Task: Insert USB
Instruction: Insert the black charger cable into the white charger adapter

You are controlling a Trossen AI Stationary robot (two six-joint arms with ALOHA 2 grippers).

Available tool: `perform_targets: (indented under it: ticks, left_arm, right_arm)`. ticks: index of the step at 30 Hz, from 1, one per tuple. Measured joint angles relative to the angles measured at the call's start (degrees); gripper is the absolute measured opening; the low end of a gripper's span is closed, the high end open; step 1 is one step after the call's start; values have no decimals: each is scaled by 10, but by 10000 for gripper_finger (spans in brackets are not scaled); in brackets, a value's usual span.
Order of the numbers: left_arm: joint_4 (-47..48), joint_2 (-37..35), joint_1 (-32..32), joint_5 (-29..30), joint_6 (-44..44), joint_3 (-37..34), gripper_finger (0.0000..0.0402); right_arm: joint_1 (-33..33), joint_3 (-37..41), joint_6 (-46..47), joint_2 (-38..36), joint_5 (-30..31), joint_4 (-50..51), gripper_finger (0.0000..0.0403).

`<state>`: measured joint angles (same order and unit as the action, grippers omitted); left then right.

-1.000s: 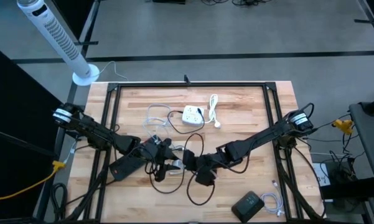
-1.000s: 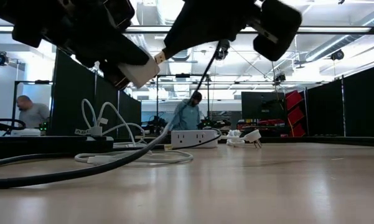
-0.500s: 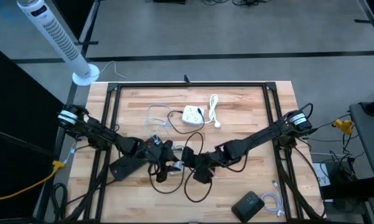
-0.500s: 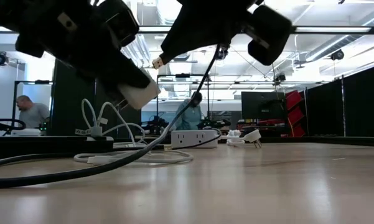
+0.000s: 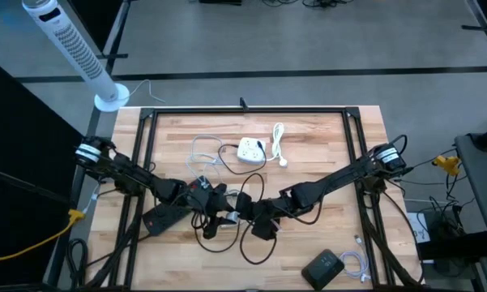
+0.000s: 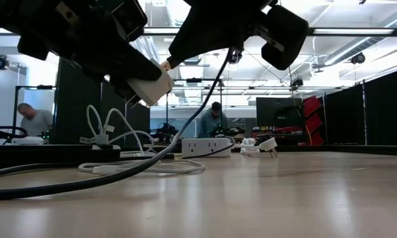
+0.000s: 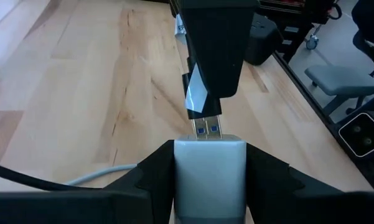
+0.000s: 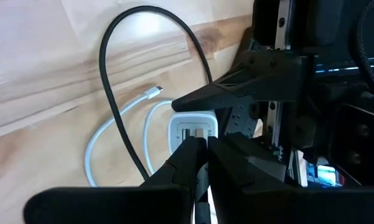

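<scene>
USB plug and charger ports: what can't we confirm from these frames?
- Insertion depth: in the left wrist view the USB plug's metal tip shows down to the white charger's edge; the contact itself is hidden.
- High view: the charger and plug are too small among the cables, between the grippers.
- Right wrist view: its own fingers cover the plug tip.
- Low view: the left gripper hides the port face.
</scene>
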<state>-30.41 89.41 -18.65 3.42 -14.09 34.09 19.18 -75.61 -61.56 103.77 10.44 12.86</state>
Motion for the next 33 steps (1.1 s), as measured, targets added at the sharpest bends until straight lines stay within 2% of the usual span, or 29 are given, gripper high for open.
perform_targets:
  ticks: [9, 15, 22, 33]
  left_arm:
    - [0, 0, -1, -1, 45, 0, 145]
    - [18, 0, -1, 2, 6, 11, 145]
    - [97, 1, -1, 3, -21, 57, 145]
    - [105, 1, -1, 4, -29, 63, 145]
  right_arm:
    - [-7, 0, 26, 0, -30, 0, 14]
    - [-9, 0, 30, 4, -31, 0, 14]
    - [-8, 0, 24, 9, -35, -5, 13]
    - [-10, 0, 23, 12, -37, -11, 12]
